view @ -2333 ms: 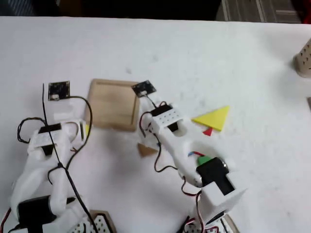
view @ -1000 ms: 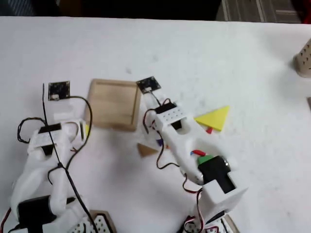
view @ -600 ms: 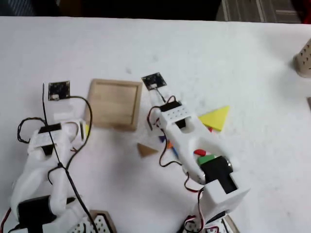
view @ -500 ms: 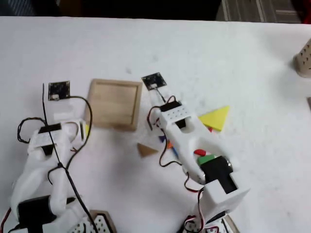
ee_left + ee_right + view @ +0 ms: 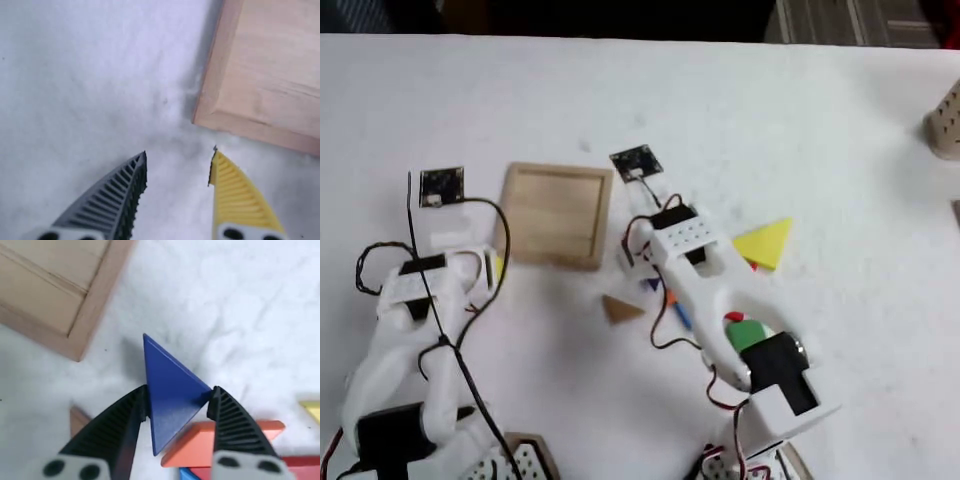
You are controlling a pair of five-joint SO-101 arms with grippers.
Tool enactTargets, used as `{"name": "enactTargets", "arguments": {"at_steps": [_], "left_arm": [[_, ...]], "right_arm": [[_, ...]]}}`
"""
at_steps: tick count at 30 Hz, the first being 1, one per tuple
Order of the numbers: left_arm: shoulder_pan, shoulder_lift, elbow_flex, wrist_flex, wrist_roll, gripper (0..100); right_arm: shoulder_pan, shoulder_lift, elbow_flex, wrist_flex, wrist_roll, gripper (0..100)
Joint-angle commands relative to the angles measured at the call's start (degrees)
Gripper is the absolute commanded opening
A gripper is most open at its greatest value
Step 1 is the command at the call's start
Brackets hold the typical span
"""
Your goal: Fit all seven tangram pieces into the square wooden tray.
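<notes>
**Right arm.** The right gripper [image 5: 177, 399] is closed on the flat blue triangular piece [image 5: 172, 385]. Its ribbed black fingers [image 5: 131, 412] bear on two opposite edges. One corner of the piece is left projecting forward, toward the shallow square wooden tray [image 5: 50, 285]. This grip is judged to have been chosen so that the leading corner can be steered into the tray. The shadow cast beside the piece suggests it is raised slightly off the white table [image 5: 770, 120], but this cannot be confirmed.

**Tray.** No piece is seen inside the tray, so the task is judged to be at its start.

**Loose pieces.** These are grouped near the right arm:
- A flat orange piece [image 5: 220, 437] lies partly under the held triangle.
- A red piece [image 5: 300, 462] lies just beyond the orange one.
- A large yellow triangle [image 5: 760, 243] lies farther out.
- A small brown wooden triangle [image 5: 620, 308] lies apart, between the two arms and just short of the tray.

**Left arm.** The left gripper [image 5: 177, 155] is parted, with nothing between its black and yellow fingers. It is held over bare table just beside a corner of the tray. This position is judged to be a waiting one, from which the tray could be steadied.
</notes>
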Motion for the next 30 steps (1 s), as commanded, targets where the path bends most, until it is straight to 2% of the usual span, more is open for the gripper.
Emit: {"name": "enactTargets", "arguments": {"at_steps": [1, 7, 14, 16, 20, 23, 30], "left_arm": [[-0.22, -2.51, -0.35, -0.79, -0.44, 23], [-0.22, -2.51, -0.35, -0.88, -0.44, 23], [-1.01, -2.51, -0.35, -0.79, -0.44, 23], [-1.10, -2.51, -0.35, -0.88, -0.44, 23], [-1.10, -2.51, -0.35, -0.88, -0.44, 23], [-1.19, -2.51, -0.35, -0.79, -0.44, 23], [-1.19, -2.51, -0.35, -0.88, -0.44, 23]], "right_arm": [[1.19, -3.91, -1.49, 0.04, -0.53, 13.8], [0.75, -4.00, -2.46, -2.42, -0.53, 13.8], [0.57, -3.38, -7.91, 2.68, -0.09, 14.2], [0.22, -2.77, -7.65, 2.59, 0.18, 17.0], [-1.71, -0.40, -7.38, 2.68, 12.31, 29.1], [-2.07, 2.59, -7.74, 2.15, 20.04, 31.5], [-2.15, 7.87, -7.74, -1.89, 21.89, 31.5]]}}
